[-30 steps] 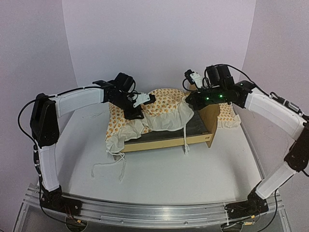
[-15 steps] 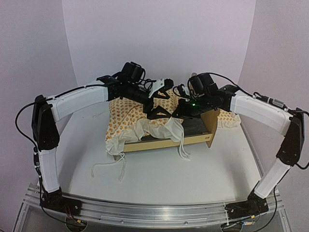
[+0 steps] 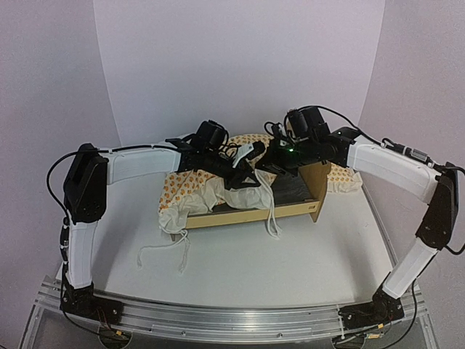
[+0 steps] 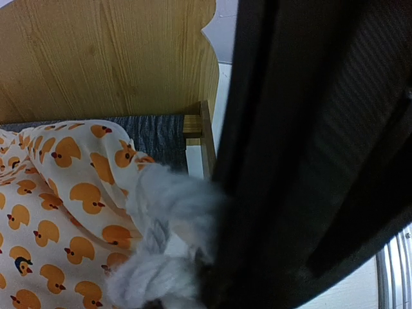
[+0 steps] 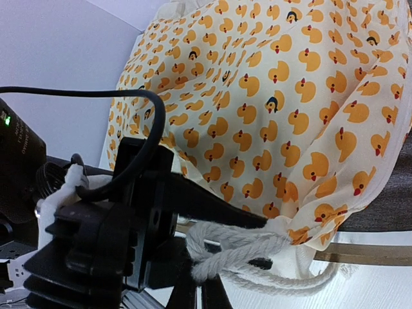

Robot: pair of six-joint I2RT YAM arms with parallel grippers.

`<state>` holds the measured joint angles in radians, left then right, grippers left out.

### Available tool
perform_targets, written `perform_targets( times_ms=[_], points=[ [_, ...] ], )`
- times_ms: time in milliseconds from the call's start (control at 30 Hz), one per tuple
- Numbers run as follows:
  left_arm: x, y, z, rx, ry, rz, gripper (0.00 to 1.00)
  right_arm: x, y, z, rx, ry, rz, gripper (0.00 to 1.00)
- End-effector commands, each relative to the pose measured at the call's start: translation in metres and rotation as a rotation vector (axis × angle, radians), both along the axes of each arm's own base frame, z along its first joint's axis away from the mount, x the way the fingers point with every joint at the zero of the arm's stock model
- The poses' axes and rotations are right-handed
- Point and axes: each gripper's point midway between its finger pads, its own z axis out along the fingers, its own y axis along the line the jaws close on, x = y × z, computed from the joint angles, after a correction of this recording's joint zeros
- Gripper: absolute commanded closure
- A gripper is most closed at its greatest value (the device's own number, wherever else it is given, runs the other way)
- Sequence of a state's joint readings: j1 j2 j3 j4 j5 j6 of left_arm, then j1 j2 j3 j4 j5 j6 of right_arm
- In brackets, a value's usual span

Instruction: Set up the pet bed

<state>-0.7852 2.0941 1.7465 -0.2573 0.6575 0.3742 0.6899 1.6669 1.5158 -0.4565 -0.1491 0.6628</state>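
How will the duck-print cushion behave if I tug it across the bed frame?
Probably floppy: the cushion sags in folds over the rail of the pet bed. Likely light, being soft fabric. Its loose white cords could drag or snag.

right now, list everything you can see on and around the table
pet bed: one, light wood with a dark grey base, mid-table
mattress cushion: one, white with orange ducks, bunched over the bed's end away from the headboard
cords: several, white, over the front rail and trailing on the table
pillow: one, duck print, on the table just outside the headboard
table: one, white
rail: one, metal, near edge
left arm, right arm: white and black
left hand: black, at the cushion, grip unclear
right hand: black, shut, at the cushion
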Motion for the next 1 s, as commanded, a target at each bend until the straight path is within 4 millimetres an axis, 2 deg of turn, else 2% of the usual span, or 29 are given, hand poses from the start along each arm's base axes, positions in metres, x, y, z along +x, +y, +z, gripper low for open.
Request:
perform_targets(
  times_ms=[0, 67, 133, 167, 233, 367, 500, 600, 700, 833, 967],
  points=[
    [0.001, -0.004, 0.023, -0.052, 0.006, -0.007, 1.00, -0.001, 0.004, 0.015, 0.048, -0.038, 0.024, 0.92],
    [0.009, 0.003, 0.023, -0.041, 0.005, 0.021, 1.00, -0.003, -0.006, 0.019, 0.025, -0.077, 0.030, 0.73],
    [0.020, 0.008, 0.025, -0.033, -0.009, 0.061, 1.00, -0.008, -0.023, 0.016, -0.038, -0.137, 0.035, 0.62],
    [0.027, 0.012, 0.026, -0.028, -0.022, 0.086, 1.00, -0.012, -0.033, 0.011, -0.084, -0.165, 0.035, 0.57],
    [0.040, 0.017, 0.029, -0.021, -0.045, 0.129, 1.00, -0.024, -0.054, -0.004, -0.176, -0.215, 0.063, 0.53],
    [0.053, 0.023, 0.036, -0.025, -0.070, 0.164, 1.00, -0.063, -0.072, -0.058, -0.273, -0.253, 0.245, 0.55],
    [0.056, 0.025, 0.040, -0.027, -0.083, 0.170, 1.00, -0.073, -0.076, -0.105, -0.286, -0.247, 0.263, 0.59],
    [0.057, 0.026, 0.039, -0.021, -0.091, 0.167, 1.00, -0.069, -0.077, -0.136, -0.377, -0.250, 0.238, 0.61],
    [0.056, 0.027, 0.038, -0.018, -0.093, 0.162, 1.00, -0.056, -0.072, -0.152, -0.489, -0.282, 0.256, 0.61],
    [0.056, 0.027, 0.035, -0.016, -0.084, 0.162, 1.00, -0.043, -0.063, -0.174, -0.549, -0.284, 0.290, 0.63],
    [0.055, 0.027, 0.037, -0.021, -0.078, 0.161, 1.00, -0.029, -0.070, -0.198, -0.645, -0.259, 0.238, 0.69]
  ],
)
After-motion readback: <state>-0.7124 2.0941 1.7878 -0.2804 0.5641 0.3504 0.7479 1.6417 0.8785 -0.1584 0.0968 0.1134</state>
